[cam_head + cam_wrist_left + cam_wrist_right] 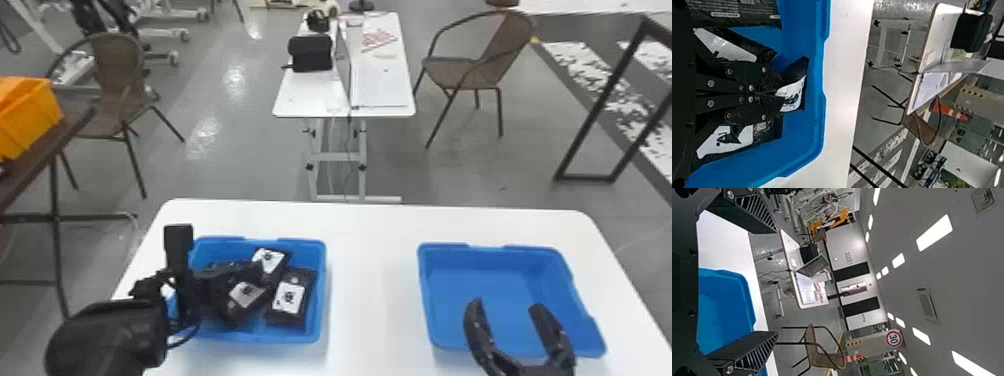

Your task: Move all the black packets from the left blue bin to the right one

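1. With the left gripper [259, 270], pinches a black packet [798, 92] by one edge, fingers together on it, down inside the left blue bin [321, 280].
2. Has more black packets [290, 299] beside it in that bin, some with white labels facing up.
3. With the right gripper [505, 306], spans the near side of the right blue bin [425, 295], fingers spread apart.
4. Carries both bins, well apart, on a smooth white table [370, 250] with rounded far corners.
5. Beyond, across a shiny gray floor [240, 150], has a narrow white desk [295, 100] bearing a black case [310, 54] and an open laptop [813, 265].
6. Flanks that desk with brown chairs [452, 72], one to each side.
7. At far left, holds an orange bin [30, 117] on a dark table [25, 167].
8. Overhead, shows bright ceiling lights [934, 233]; farther down, a round red-rimmed sign [894, 338].
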